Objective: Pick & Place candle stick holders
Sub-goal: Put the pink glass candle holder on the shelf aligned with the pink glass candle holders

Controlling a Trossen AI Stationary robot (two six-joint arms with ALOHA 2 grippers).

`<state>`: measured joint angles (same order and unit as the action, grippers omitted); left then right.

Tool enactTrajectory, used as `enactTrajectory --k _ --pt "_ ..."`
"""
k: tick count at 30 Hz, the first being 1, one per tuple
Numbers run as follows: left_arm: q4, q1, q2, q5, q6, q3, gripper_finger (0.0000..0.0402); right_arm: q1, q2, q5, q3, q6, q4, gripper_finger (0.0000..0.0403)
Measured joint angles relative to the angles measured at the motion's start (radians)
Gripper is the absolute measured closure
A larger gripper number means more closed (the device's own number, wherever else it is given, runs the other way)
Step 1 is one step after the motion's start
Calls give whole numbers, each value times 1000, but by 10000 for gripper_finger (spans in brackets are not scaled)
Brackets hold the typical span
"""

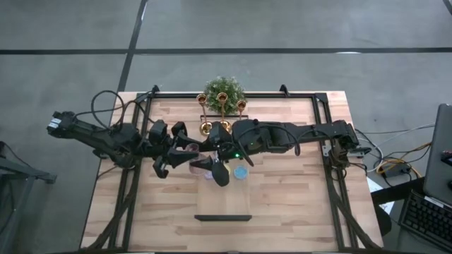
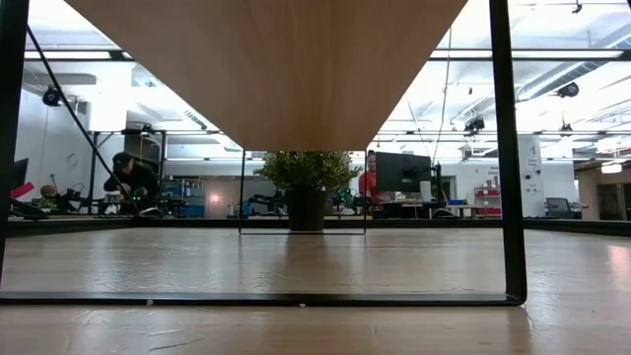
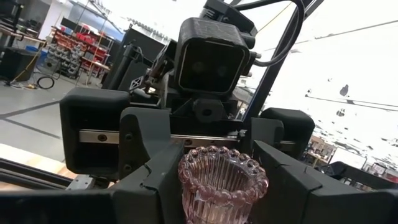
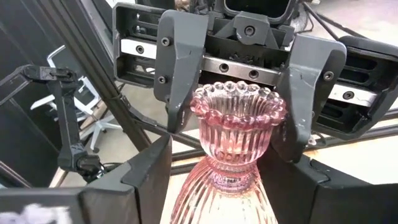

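1. High view: both arms reach over the wooden table (image 1: 282, 190) and meet near its middle. The left gripper (image 1: 185, 152) comes in from the left edge, the right gripper (image 1: 212, 164) from the right edge. A pink glass holder (image 1: 203, 166) lies between them, mostly hidden by dark gripper parts. A small blue round holder (image 1: 241, 172) sits on the raised wooden shelf just beside the right gripper. Three gold holders (image 1: 222, 107) stand toward the far edge, in front of a bushy green plant (image 1: 224, 90). A dark flat bar (image 1: 223, 218) lies near the table's near edge.

2. Low view: neither gripper nor any holder shows. A potted plant (image 2: 308, 187) stands on the table, toward its far edge, and a person (image 2: 128, 182) is bent over at a bench far off.

3. Left wrist view: the pink glass holder (image 3: 222, 186) sits between the left gripper's own fingers (image 3: 155, 186), which are apart, one on each side of its beaded rim. The right gripper faces it directly from beyond.

4. Right wrist view: the right gripper's own fingers (image 4: 140, 180) stand close on both sides of the holder's ribbed lower body (image 4: 224, 199). Whether they touch it cannot be told. The left gripper's fingers (image 4: 180, 68) flank the beaded cup at the other end.
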<state>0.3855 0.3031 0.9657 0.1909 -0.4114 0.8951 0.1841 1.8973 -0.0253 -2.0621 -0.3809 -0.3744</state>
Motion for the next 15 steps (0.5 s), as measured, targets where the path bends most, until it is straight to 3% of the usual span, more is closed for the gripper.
enactTrajectory --k 15 --pt "-1 0 -2 -5 -6 0 223 0 0 -57 1 -28 -18 149"
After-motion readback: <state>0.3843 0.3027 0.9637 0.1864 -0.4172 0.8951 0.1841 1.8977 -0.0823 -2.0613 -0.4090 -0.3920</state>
